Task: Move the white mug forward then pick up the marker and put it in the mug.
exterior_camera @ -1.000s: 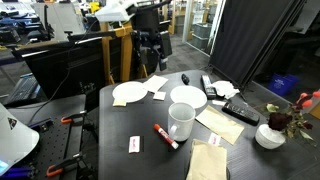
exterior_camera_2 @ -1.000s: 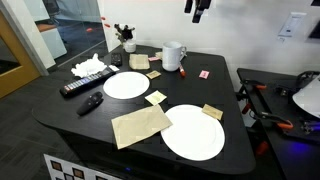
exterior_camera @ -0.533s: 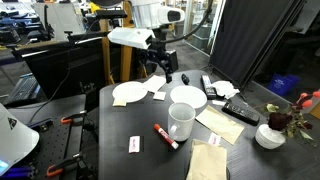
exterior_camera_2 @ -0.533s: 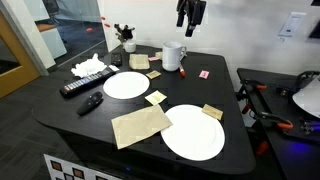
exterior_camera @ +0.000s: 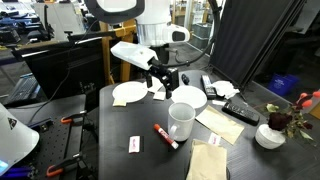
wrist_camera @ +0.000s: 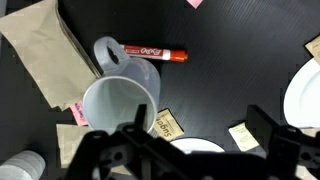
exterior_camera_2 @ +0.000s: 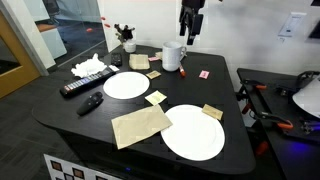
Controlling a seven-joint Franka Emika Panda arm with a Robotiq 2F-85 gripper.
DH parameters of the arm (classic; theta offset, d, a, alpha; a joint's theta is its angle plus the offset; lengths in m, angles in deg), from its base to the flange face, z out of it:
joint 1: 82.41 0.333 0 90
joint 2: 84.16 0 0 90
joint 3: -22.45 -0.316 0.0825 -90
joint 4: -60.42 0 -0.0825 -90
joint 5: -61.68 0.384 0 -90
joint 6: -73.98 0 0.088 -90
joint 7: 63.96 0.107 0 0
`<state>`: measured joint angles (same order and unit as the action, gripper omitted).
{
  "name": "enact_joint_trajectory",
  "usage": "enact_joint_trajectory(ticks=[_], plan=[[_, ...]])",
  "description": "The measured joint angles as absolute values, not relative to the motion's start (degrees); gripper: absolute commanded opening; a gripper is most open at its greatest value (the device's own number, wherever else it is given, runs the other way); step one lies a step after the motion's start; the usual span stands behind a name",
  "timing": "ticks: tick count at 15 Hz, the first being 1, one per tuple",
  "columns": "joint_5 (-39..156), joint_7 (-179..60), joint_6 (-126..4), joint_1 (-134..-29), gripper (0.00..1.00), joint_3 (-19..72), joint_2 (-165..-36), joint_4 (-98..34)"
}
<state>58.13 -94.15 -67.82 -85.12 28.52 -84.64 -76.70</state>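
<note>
Wrist view, white mug (wrist_camera: 118,102) below claw (wrist_camera: 175,132)

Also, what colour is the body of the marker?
The marker is red; the wrist view shows it best.

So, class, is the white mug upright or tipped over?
Upright: the white mug stands on its base, its open mouth facing up toward the wrist camera.

Fig. A robotics lab, as it stands around my workspace. My black table (exterior_camera: 115,125) is ringed by a dark monitor (exterior_camera: 65,65), a black curtain (exterior_camera: 250,40) and orange-handled clamps (exterior_camera: 70,121). A glass wall (exterior_camera_2: 70,25) and a wooden door (exterior_camera_2: 15,50) bound the room.
</note>
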Motion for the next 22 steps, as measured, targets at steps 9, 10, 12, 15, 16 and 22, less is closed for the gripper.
enact_joint_trajectory(ticks=[9, 10, 12, 15, 16, 22], plan=[[58.1, -94.2, -67.8, -86.4, 1.00, 28.5, -86.6, -75.9], [58.1, -94.2, -67.8, -86.4, 1.00, 28.5, -86.7, -75.9], [58.0, -94.2, -67.8, -86.4, 1.00, 28.3, -87.1, -75.8], [57.4, -94.2, -67.8, -86.4, 1.00, 27.9, -88.8, -75.0], [57.1, -94.2, -67.9, -86.4, 1.00, 27.8, -89.7, -74.4], [55.7, -94.1, -68.6, -86.6, 1.00, 27.8, -94.4, -70.7]])
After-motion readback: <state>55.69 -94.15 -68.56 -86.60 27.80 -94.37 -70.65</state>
